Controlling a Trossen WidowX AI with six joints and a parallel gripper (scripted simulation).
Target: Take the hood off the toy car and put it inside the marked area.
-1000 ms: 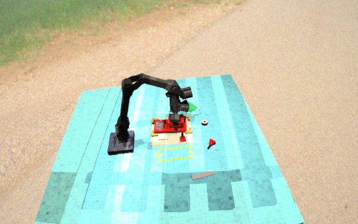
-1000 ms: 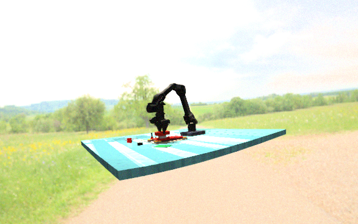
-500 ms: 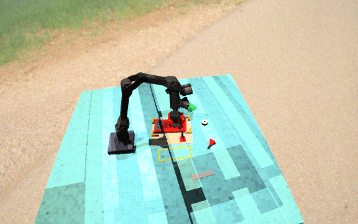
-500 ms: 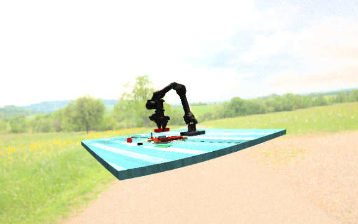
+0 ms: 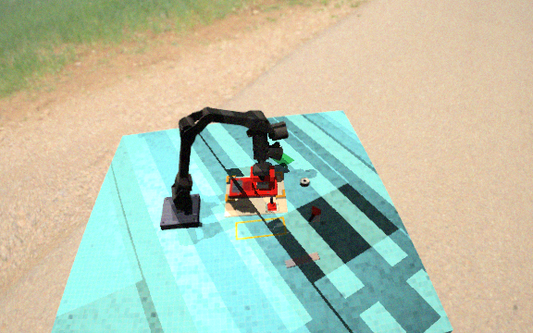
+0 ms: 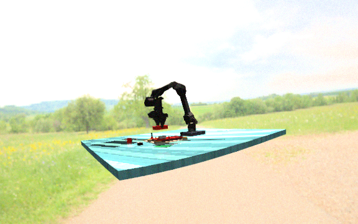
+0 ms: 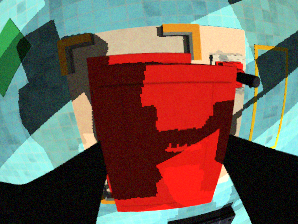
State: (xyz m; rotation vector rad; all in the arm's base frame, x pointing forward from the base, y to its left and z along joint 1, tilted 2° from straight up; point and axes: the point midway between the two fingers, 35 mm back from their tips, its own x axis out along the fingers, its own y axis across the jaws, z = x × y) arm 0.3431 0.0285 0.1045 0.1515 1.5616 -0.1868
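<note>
arm arched up from its base (image 5: 180,217), elbow high, forearm reaching out level, wrist bent straight down. pincer (image 6: 160,124) pointing at the tabletop (image 6: 229,140), well above it, jaws wide and clamped on the red hood (image 6: 160,127)

No text, label, brand, number or sign can be read in any of the three views. The desk (image 5: 109,259) carries only a pattern of turquoise and dark stripes, without letters. The yellow outline (image 5: 260,228) on it, a little below the centre of the top view, is a plain rectangle with nothing written inside. The red hood (image 7: 162,139), which fills the middle of the wrist view, shows a flat surface with shadow only, and no marking on it.
</note>
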